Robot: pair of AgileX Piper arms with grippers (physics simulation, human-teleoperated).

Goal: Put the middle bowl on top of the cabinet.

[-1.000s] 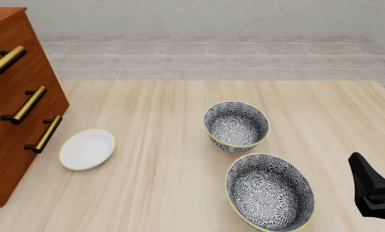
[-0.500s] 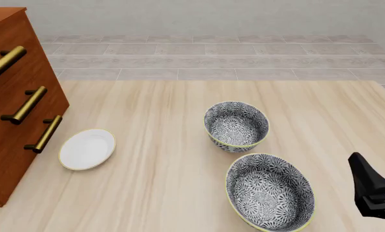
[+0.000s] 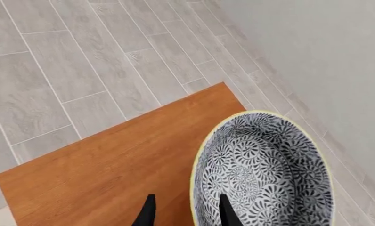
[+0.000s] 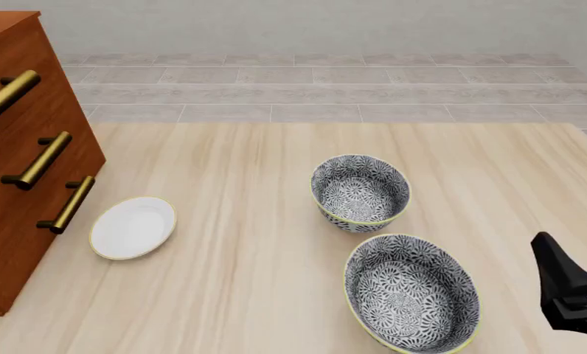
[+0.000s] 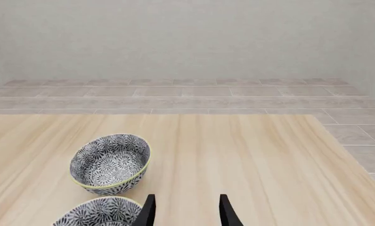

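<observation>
In the left wrist view, the middle bowl (image 3: pixel 263 174), black-and-white floral with a pale yellow rim, lies over the corner of the cabinet (image 3: pixel 99 169) top. My left gripper (image 3: pixel 187 202) is open and straddles the bowl's rim, with one finger inside and one outside. The front view does not show the left gripper or this bowl. It shows the cabinet (image 4: pixel 28 184) at the left edge. My right gripper (image 4: pixel 574 247) is open and empty at the table's near right, also seen as the right gripper (image 5: pixel 184 200) in its own wrist view.
Two more patterned bowls stand on the table: a smaller one (image 4: pixel 360 192) at centre and a larger one (image 4: pixel 411 291) nearer, just left of the right gripper. A white shallow dish (image 4: pixel 133 227) lies beside the cabinet's drawers. Brass handles (image 4: pixel 37 159) stick out from the cabinet front.
</observation>
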